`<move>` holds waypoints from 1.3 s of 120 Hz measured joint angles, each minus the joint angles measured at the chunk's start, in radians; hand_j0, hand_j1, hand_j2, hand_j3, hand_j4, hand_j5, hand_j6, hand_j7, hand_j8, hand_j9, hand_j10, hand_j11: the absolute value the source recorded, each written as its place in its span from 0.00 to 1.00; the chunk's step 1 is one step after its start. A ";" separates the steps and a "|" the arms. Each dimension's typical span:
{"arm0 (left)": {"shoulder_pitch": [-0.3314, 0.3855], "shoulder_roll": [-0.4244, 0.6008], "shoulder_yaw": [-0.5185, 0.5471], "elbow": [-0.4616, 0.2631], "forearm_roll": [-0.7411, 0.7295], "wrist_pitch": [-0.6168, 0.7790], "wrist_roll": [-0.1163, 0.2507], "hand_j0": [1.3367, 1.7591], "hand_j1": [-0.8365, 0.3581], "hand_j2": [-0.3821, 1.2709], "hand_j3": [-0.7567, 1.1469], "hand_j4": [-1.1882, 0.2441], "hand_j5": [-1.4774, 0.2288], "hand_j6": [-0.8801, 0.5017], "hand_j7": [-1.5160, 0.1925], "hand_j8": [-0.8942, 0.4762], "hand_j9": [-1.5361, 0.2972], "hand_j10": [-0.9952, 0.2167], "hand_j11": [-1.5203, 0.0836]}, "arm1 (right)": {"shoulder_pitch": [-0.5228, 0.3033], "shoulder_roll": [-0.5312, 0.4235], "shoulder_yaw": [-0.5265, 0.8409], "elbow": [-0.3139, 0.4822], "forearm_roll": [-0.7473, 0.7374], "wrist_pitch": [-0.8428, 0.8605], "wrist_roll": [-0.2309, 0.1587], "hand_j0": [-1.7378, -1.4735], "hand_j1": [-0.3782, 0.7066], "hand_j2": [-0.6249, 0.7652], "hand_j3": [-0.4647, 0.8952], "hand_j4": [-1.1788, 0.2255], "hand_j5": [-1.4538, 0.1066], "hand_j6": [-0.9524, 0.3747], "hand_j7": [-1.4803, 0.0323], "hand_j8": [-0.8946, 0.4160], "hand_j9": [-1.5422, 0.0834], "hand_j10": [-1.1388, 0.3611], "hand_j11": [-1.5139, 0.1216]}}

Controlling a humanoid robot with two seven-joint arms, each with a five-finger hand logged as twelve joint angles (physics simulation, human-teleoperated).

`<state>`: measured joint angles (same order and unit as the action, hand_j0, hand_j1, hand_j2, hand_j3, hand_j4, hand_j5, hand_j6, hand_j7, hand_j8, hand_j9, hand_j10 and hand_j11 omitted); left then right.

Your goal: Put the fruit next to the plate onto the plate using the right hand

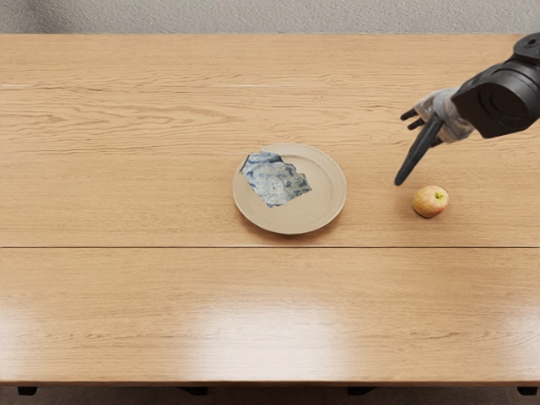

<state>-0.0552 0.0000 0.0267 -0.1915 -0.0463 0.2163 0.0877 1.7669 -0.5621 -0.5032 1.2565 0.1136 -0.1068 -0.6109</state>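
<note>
This looks like a plain dining setting in a simulator's render. A long light-wood surface (126, 295) with plank seams carries a tan plate (325, 207) and an apple (430, 201). Grey, carpet-like floor (253, 15) shows past its far edge.

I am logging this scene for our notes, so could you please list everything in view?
table: one, light wood, fills most of the view
floor: grey strip beyond the table's far edge
plate: one, beige with a blue-grey patch, mid-table
apple: one, yellow-red, on the table right of the plate, apart from it
right hand: one, black and grey, fingers spread, holding nothing, just up and left of the apple in the picture; its arm enters from the right edge
</note>
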 joint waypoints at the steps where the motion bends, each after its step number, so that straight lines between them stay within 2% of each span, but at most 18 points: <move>1: 0.000 0.000 0.000 0.000 0.000 0.000 0.000 0.76 0.99 0.23 0.40 0.82 0.86 0.63 0.88 0.65 0.83 0.82 0.94 | -0.001 0.000 0.000 -0.001 0.000 0.000 0.000 0.30 0.03 0.45 0.34 0.84 0.93 0.72 0.98 0.68 0.95 0.76 0.93; 18: 0.000 0.000 0.000 0.000 0.000 0.000 0.000 0.76 0.99 0.23 0.40 0.82 0.86 0.63 0.88 0.65 0.83 0.82 0.94 | -0.021 0.004 -0.002 -0.038 -0.001 -0.005 0.000 0.30 0.03 0.45 0.34 0.84 0.93 0.72 0.98 0.68 0.95 0.76 0.93; 31: 0.000 0.000 0.000 0.000 0.000 0.000 0.000 0.76 0.99 0.23 0.40 0.82 0.86 0.63 0.88 0.65 0.83 0.82 0.94 | -0.056 0.006 -0.004 -0.042 -0.120 -0.065 0.004 0.30 0.03 0.45 0.34 0.84 0.93 0.72 0.98 0.68 0.95 0.76 0.93; 36: 0.000 0.000 0.000 0.000 0.000 0.000 0.000 0.76 0.99 0.23 0.40 0.82 0.86 0.63 0.88 0.65 0.83 0.82 0.94 | -0.071 0.006 -0.009 -0.036 -0.147 -0.090 0.058 0.30 0.03 0.45 0.34 0.84 0.93 0.72 0.98 0.68 0.95 0.76 0.93; 45: 0.000 0.000 0.000 0.000 0.000 0.000 0.000 0.76 0.99 0.23 0.40 0.82 0.86 0.63 0.88 0.65 0.83 0.82 0.94 | -0.085 0.004 -0.048 -0.019 -0.215 -0.101 0.214 0.30 0.03 0.45 0.34 0.84 0.93 0.72 0.98 0.68 0.95 0.76 0.93; 51: 0.000 0.000 0.000 0.000 0.000 0.000 0.000 0.76 0.99 0.23 0.40 0.82 0.86 0.63 0.88 0.65 0.83 0.82 0.94 | -0.087 0.005 -0.079 -0.010 -0.270 -0.083 0.294 0.30 0.03 0.45 0.34 0.84 0.93 0.72 0.98 0.68 0.95 0.76 0.93; 58: 0.000 0.000 0.000 0.000 0.000 0.000 0.000 0.76 0.99 0.23 0.40 0.82 0.86 0.63 0.88 0.65 0.83 0.82 0.94 | -0.076 0.007 -0.129 -0.001 -0.329 -0.052 0.350 0.30 0.03 0.45 0.34 0.84 0.93 0.72 0.98 0.68 0.95 0.76 0.93; 67: 0.000 0.000 0.000 0.000 0.000 0.000 0.000 0.76 0.99 0.23 0.40 0.82 0.86 0.63 0.88 0.65 0.83 0.82 0.94 | -0.063 0.008 -0.186 0.009 -0.395 -0.014 0.389 0.30 0.03 0.45 0.34 0.84 0.93 0.72 0.98 0.68 0.95 0.76 0.93; 88: 0.000 0.000 0.000 0.000 0.000 0.000 0.000 0.76 0.99 0.23 0.40 0.82 0.86 0.63 0.88 0.65 0.83 0.82 0.94 | -0.068 0.009 -0.266 0.015 -0.447 0.061 0.419 0.30 0.03 0.45 0.34 0.84 0.93 0.72 0.98 0.68 0.95 0.76 0.93; 110: 0.000 0.000 0.000 0.000 0.000 0.000 0.000 0.76 0.99 0.23 0.40 0.82 0.86 0.63 0.88 0.65 0.83 0.82 0.94 | -0.134 0.008 -0.265 -0.043 -0.433 0.036 0.442 0.30 0.03 0.45 0.34 0.84 0.93 0.72 0.98 0.68 0.95 0.76 0.93; 129: 0.000 0.000 0.000 0.000 0.000 0.000 0.000 0.76 0.99 0.23 0.40 0.82 0.86 0.63 0.88 0.65 0.83 0.82 0.94 | -0.202 -0.001 -0.228 -0.061 -0.437 0.004 0.449 0.30 0.03 0.45 0.34 0.84 0.93 0.72 0.98 0.68 0.95 0.76 0.93; 144: 0.000 0.000 0.000 0.000 0.000 0.000 0.000 0.76 0.99 0.23 0.40 0.82 0.86 0.63 0.88 0.65 0.83 0.82 0.94 | -0.306 -0.050 -0.104 -0.067 -0.480 -0.008 0.449 0.30 0.03 0.45 0.34 0.84 0.93 0.72 0.98 0.68 0.95 0.76 0.93; 156: 0.000 0.000 0.000 0.000 0.000 0.000 0.000 0.76 0.99 0.23 0.40 0.82 0.86 0.63 0.88 0.65 0.83 0.82 0.94 | -0.348 -0.075 -0.051 -0.070 -0.501 -0.019 0.449 0.30 0.04 0.45 0.34 0.83 0.92 0.71 0.97 0.68 0.94 0.75 0.92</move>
<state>-0.0552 0.0000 0.0266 -0.1916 -0.0461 0.2163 0.0879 1.4193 -0.6368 -0.5546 1.1867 -0.3877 -0.1259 -0.1620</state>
